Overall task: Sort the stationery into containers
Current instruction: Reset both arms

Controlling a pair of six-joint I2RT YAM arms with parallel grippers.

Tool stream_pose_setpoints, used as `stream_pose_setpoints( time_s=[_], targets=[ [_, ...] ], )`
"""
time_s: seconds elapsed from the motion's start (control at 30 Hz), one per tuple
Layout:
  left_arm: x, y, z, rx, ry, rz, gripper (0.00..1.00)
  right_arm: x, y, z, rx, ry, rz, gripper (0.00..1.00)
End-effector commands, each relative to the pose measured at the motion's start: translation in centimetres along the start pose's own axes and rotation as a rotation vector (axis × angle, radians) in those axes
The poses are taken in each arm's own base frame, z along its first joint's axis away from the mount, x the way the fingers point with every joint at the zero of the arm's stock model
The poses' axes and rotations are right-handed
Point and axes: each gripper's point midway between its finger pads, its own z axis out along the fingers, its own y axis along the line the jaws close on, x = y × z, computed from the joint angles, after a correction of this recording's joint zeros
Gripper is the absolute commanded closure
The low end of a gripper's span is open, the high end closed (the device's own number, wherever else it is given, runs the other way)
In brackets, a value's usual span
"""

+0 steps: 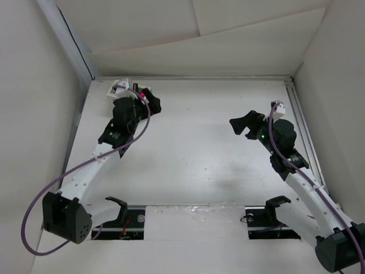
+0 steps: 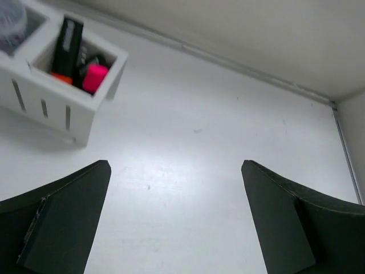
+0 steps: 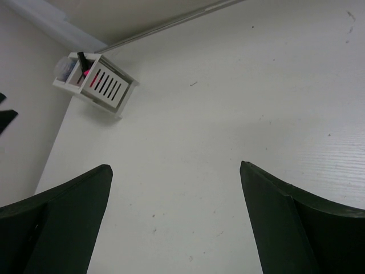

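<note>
The white slatted box [image 2: 57, 111] stands in the table's far left corner [image 1: 120, 88]. In the left wrist view its right compartment holds black markers [image 2: 67, 43] with a pink end [image 2: 94, 78] and an orange end [image 2: 61, 77]. A greyish round piece [image 2: 11, 23] lies in its left compartment. My left gripper [image 2: 174, 165] is open and empty, just right of the box [image 1: 151, 103]. My right gripper [image 3: 175, 166] is open and empty over bare table at mid right [image 1: 242, 127]. The box also shows far off in the right wrist view [image 3: 105, 85].
White walls close in the table on the left [image 1: 34, 114], back [image 1: 199, 51] and right [image 1: 336, 85]. A metal rail [image 1: 302, 125] runs along the right edge. The arm bases [image 1: 199, 217] sit at the near edge.
</note>
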Motion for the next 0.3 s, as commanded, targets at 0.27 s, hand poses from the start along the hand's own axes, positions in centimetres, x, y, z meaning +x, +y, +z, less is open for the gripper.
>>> stream_pose_setpoints(
  time_s=[0.27],
  targets=[
    [4.5, 0.8, -7.3, 0.184, 0.012, -0.121, 0.00, -1.8, 1.4, -0.2, -0.045, -0.067, -0.038, 0.00]
  ],
)
